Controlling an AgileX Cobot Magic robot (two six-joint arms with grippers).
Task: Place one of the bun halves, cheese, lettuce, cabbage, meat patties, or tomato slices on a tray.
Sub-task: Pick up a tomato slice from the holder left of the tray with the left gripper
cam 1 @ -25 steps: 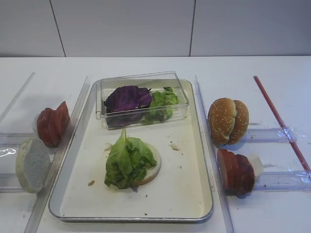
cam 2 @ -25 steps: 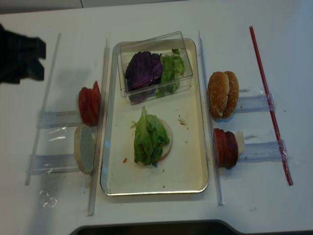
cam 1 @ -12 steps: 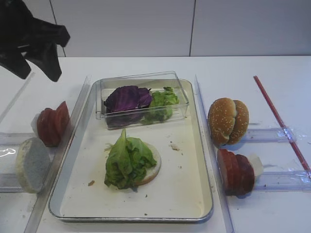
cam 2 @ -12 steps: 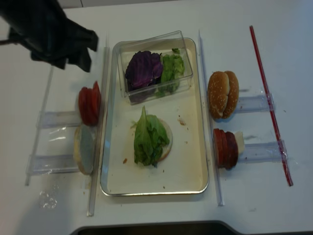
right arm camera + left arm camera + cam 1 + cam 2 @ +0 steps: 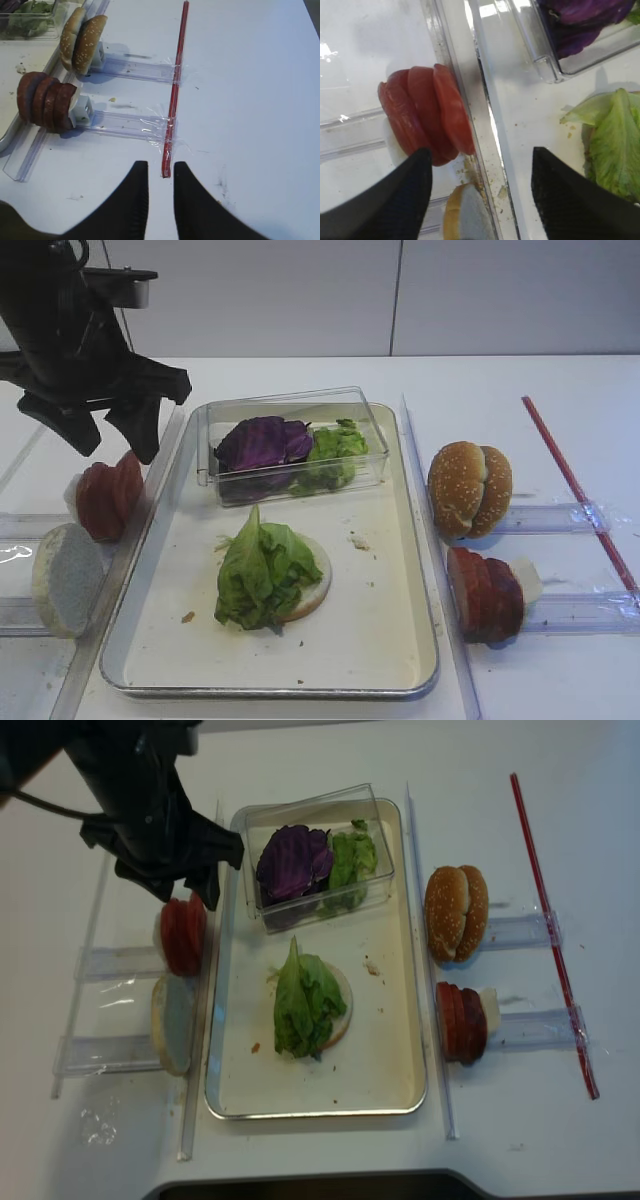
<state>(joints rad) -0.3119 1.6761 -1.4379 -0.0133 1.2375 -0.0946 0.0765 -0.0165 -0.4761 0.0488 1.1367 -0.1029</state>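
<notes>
Your left pincer (image 5: 479, 187), spread wide and empty, hangs above the tomato slices (image 5: 427, 119). They look soft, slippery; pinch the three-o'clock slice by its edges.

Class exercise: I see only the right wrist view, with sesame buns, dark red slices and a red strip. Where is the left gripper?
Observer: The left gripper hangs open over the tomato slices, left of the tray.
Operator: Anything on the tray?
Observer: A pale bun half lies mid-tray, with lettuce on top.
Operator: Any bun on the left side?
Observer: A spare bun half stands on edge beside the tomato slices.
</notes>
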